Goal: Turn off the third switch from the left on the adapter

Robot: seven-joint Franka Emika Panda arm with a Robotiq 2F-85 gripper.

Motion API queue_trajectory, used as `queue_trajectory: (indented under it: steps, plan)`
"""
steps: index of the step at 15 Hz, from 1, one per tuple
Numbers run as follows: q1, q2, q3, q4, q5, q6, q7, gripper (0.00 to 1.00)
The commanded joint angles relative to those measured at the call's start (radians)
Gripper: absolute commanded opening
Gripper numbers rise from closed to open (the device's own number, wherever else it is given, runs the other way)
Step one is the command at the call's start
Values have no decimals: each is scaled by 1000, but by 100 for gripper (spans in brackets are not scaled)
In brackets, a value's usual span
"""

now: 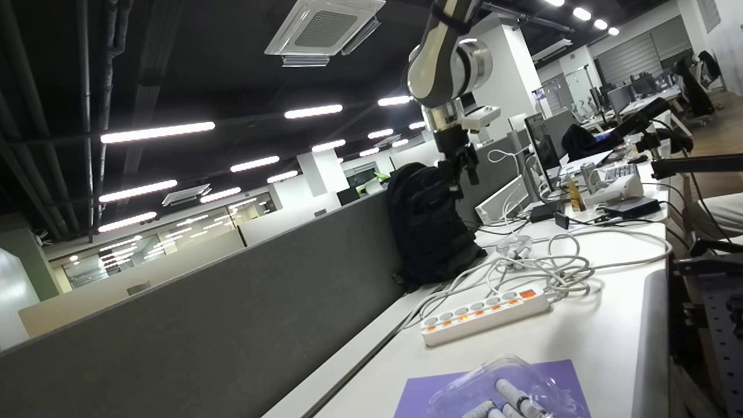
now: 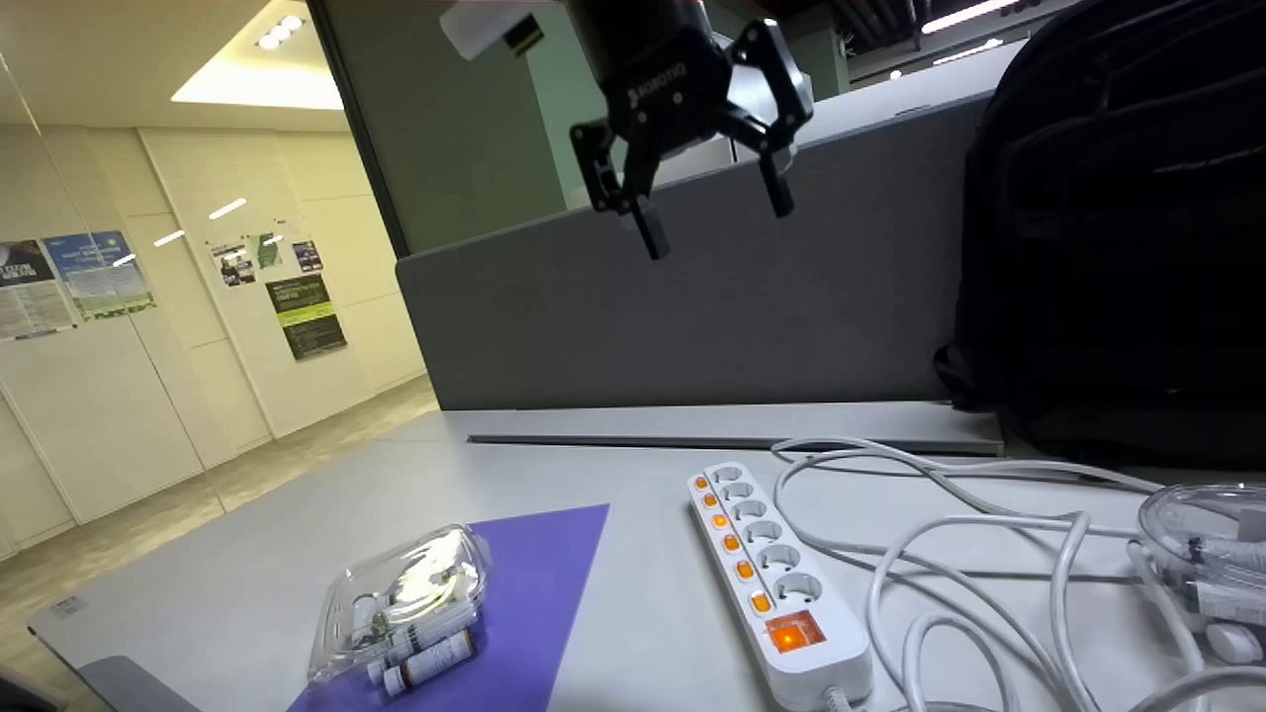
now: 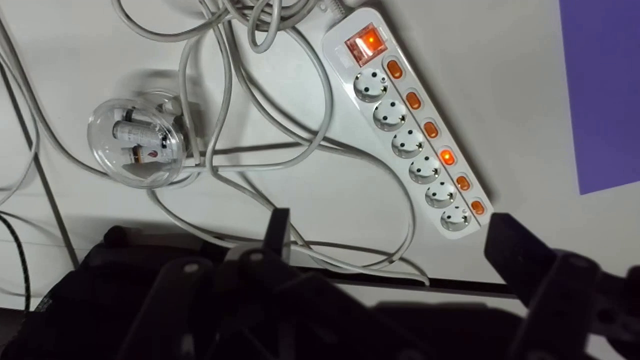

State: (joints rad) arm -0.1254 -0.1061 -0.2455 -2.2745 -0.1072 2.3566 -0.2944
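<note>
Our black jaws hang spread above the white counter point(image 2: 648, 593); on it, the long white plastic adapter point(image 2: 769, 578) looks stiff, probably light: we'd press its lit orange oval switch point(image 3: 447, 157) gently

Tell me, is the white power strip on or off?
On: in the wrist view, the power strip has its big switch glowing orange, and one small switch along the row shines bright too.

An open-plan office, this: a grey partition point(image 1: 278, 313) runs along the counter's point(image 1: 615, 313) long edge, monitor point(image 1: 541, 145) and keyboard point(image 1: 619, 172) near its far edge, office chairs point(image 1: 692, 90) beyond, strip lights point(image 1: 157, 132) blazing overhead!
</note>
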Motion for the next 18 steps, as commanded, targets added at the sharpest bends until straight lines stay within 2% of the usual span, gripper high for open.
queue_trajectory:
  steps: [1,2,3,7,12,14,17,18]
  plan:
    - [-10,161,27,122,54,-21,-10,100]
    - [-11,193,37,142,84,-30,-34,94]
    - [-14,224,47,160,93,-29,-38,74]
    - [-17,335,90,230,103,-34,-40,45]
    - [-6,425,129,286,58,-22,-17,10]
    - [1,450,139,295,35,-16,-13,1]
    - [-2,474,150,303,20,-21,-16,0]
    - [-9,454,157,270,31,-4,-31,1]
